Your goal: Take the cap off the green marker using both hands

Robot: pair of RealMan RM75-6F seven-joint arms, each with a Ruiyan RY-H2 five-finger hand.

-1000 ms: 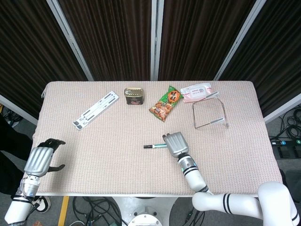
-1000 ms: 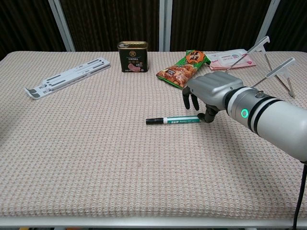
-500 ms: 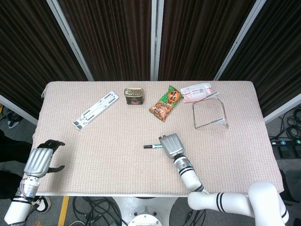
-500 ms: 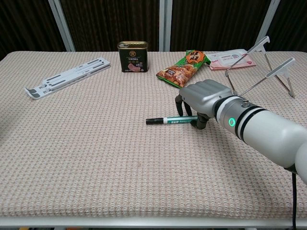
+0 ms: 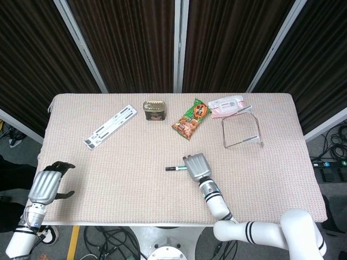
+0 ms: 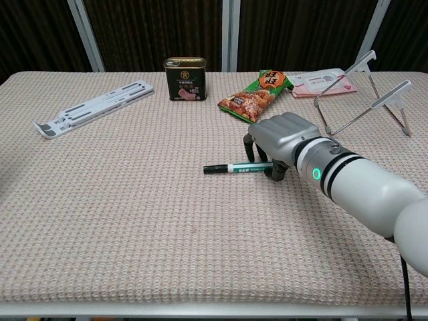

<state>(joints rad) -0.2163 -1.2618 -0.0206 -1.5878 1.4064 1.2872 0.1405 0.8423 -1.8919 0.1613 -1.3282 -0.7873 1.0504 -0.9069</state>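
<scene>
Since the earlier frame, the right hand (image 6: 281, 137) had shifted over the green marker (image 6: 242, 167), fingers (image 6: 249, 148) curled around its rear end.

The table (image 5: 108, 168) carries green marker (image 6: 242, 168), tin (image 5: 154, 110), snack bag (image 5: 191, 118), wipes (image 5: 226, 105), white rack (image 5: 110, 125), wire stand (image 5: 242, 131)

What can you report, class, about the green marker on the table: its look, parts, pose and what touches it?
The green marker is slim, with a black cap end pointing left, a white band and a pale green barrel. It lies flat on the woven table cover, near the middle. The right hand arches over its right end, fingers curled around the barrel; whether it is gripped cannot be told.
</scene>
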